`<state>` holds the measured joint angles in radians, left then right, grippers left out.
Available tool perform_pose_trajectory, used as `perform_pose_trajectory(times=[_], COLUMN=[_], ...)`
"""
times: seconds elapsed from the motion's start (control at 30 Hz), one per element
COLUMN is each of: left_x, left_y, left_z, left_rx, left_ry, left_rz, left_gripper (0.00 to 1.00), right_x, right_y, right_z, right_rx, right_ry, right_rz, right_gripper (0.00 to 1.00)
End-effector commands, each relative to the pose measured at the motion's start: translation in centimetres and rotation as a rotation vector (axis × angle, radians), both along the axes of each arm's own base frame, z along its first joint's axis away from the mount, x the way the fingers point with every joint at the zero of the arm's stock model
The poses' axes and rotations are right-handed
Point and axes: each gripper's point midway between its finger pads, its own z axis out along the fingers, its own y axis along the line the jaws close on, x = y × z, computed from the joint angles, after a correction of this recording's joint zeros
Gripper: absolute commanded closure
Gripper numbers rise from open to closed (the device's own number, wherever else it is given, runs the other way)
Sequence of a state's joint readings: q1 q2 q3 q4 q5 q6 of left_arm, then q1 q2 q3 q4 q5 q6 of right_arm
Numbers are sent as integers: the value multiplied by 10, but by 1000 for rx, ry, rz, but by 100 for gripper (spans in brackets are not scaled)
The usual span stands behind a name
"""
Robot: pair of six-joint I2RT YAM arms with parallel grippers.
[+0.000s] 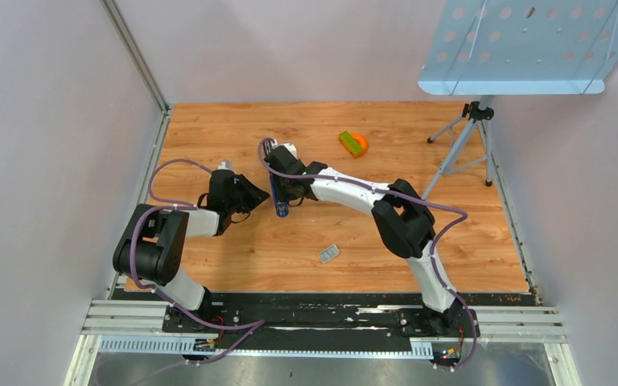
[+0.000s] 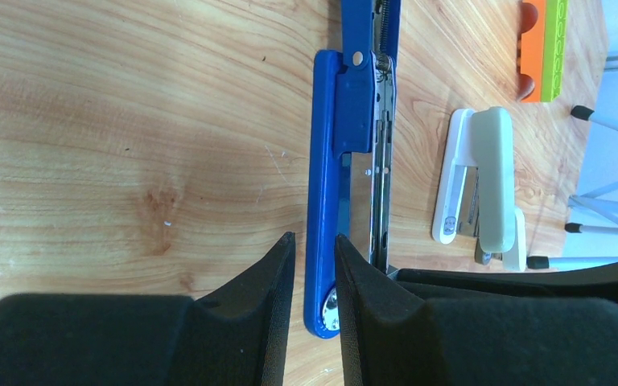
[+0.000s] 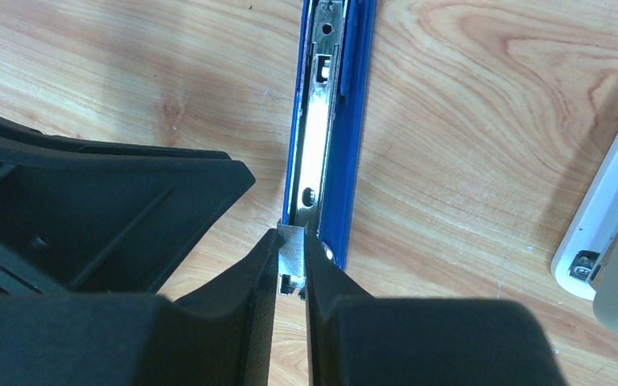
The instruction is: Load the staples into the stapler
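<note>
A blue stapler (image 1: pixel 281 207) lies opened on the wooden table, its silvery magazine exposed (image 3: pixel 322 121). My right gripper (image 1: pixel 283 195) is shut on a silvery strip of staples at the end of that magazine (image 3: pixel 293 237). My left gripper (image 1: pixel 263 202) comes from the left; its jaws stand narrowly apart around the end of the blue base (image 2: pixel 322 201), and wood shows between the left finger (image 2: pixel 286 265) and the base. More staples (image 1: pixel 329 253), a small silvery ribbed block, lie on the table nearer me, right of both grippers, and neither gripper touches them.
A white and beige stapler (image 1: pixel 289 149) lies just beyond the blue one; it also shows in the left wrist view (image 2: pixel 491 177). An orange and green object (image 1: pixel 353 143) lies further back. A tripod (image 1: pixel 467 145) with a blue perforated tray (image 1: pixel 523 48) stands at the back right.
</note>
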<state>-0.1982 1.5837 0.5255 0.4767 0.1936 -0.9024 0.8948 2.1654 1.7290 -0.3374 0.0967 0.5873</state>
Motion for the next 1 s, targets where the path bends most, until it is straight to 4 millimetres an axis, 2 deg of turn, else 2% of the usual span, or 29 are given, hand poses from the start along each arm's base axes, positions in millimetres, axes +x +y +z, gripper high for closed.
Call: perform_pose_trajectory(times=[0.0,0.3,0.5,0.73,0.97], left_x=[2,3,3,4,3], left_y=[3,2,3,2,2], left_z=[7,7,6,6,5], left_rx=[-2,-1,2,3,2], left_ry=[-26,-27,-25,-24,-21], left_rz=[4,3,3,2,1], left_gripper=[73,73,73,73,73], right_x=[6,7,8,8,7], right_y=[-5,-10,-7,-9,-3], right_z=[13,8,17,15,27], right_rx=[20,17,37,35,66], right_ry=[-9,9,0,5,-4], right_rz=[-10,-12,-1,5,35], right_gripper=[82,82,82,83,83])
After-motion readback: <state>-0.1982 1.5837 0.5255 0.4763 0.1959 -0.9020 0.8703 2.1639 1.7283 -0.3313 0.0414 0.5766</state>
